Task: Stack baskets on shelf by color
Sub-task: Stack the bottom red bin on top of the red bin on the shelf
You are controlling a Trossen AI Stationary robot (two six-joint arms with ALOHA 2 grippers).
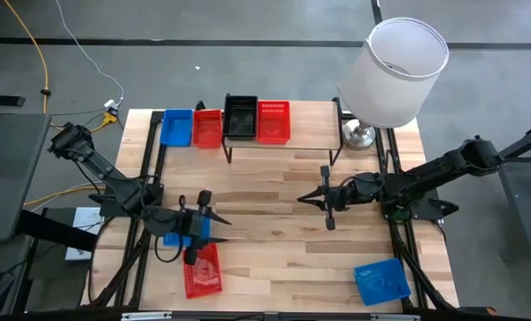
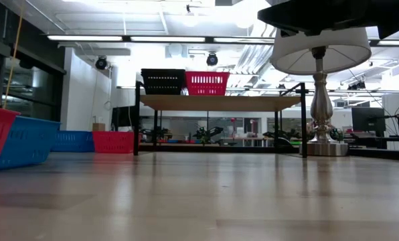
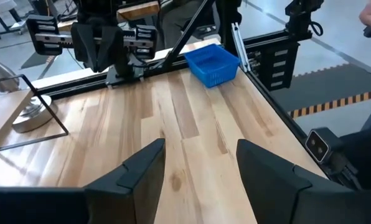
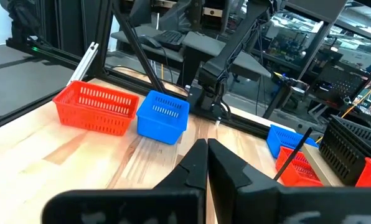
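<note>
Near worktop edge, left claw gaped empty above blue basket, clearing it; right claw waited shut.

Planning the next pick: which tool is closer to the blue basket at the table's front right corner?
Right. The right tool sits mid-table, up and left of the blue basket. The left tool is farther, across the table by the red basket.
</note>
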